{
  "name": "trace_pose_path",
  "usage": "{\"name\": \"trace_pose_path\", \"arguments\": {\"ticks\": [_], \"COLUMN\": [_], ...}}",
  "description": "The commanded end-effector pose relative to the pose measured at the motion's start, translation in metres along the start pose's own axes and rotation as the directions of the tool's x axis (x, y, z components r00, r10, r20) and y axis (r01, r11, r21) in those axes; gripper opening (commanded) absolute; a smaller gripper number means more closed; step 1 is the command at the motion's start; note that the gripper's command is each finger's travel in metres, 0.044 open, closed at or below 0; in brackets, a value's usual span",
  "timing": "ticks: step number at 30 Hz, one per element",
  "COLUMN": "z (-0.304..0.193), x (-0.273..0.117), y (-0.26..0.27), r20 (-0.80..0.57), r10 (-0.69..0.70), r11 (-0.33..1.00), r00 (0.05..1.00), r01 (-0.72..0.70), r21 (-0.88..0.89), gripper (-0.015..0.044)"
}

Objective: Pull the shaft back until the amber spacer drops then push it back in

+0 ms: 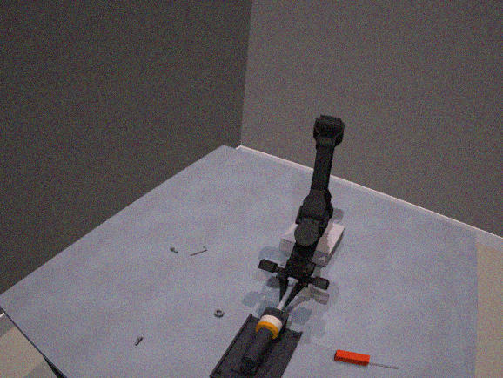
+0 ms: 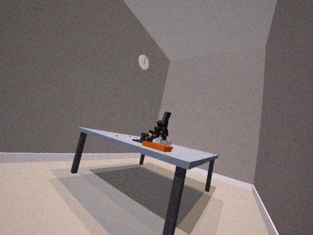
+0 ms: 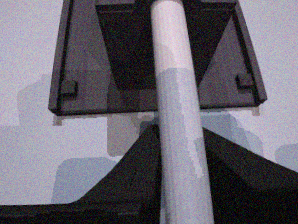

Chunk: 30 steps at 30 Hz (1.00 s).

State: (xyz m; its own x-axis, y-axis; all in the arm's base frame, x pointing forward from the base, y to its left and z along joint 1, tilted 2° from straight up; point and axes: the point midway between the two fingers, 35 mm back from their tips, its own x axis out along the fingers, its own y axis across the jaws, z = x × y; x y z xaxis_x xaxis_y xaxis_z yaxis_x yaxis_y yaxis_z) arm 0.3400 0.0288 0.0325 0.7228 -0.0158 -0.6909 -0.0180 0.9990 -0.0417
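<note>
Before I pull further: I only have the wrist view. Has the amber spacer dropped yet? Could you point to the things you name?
Observer: No. The top view shows the amber spacer (image 1: 266,329) up at the big housing block (image 1: 257,348), with a white ring (image 1: 271,321) right beside it.

Operator: Copy. Wrist shows just the shaft and dark fingers. Anything lying off to the side?

Observer: Yes, a red-handled screwdriver (image 1: 352,357) lies on the table beside the dark base plate (image 1: 295,341).

Operator: And outside the top view?

Observer: The exterior view shows an orange tray (image 2: 155,146) near the table's edge.
</note>
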Motion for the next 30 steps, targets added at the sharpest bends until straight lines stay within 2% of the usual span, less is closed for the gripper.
{"name": "trace_pose_path", "arguments": {"ticks": [1,30], "z": [-0.0008,-0.0033], "x": [-0.0005,-0.0029], "y": [-0.0002,-0.0002], "r20": [-0.001,-0.001], "r10": [-0.002,-0.002], "r11": [1.0,1.0], "r00": [1.0,1.0], "r01": [0.002,0.002], "r21": [0.003,0.003], "gripper": [0.0,0.0]}}
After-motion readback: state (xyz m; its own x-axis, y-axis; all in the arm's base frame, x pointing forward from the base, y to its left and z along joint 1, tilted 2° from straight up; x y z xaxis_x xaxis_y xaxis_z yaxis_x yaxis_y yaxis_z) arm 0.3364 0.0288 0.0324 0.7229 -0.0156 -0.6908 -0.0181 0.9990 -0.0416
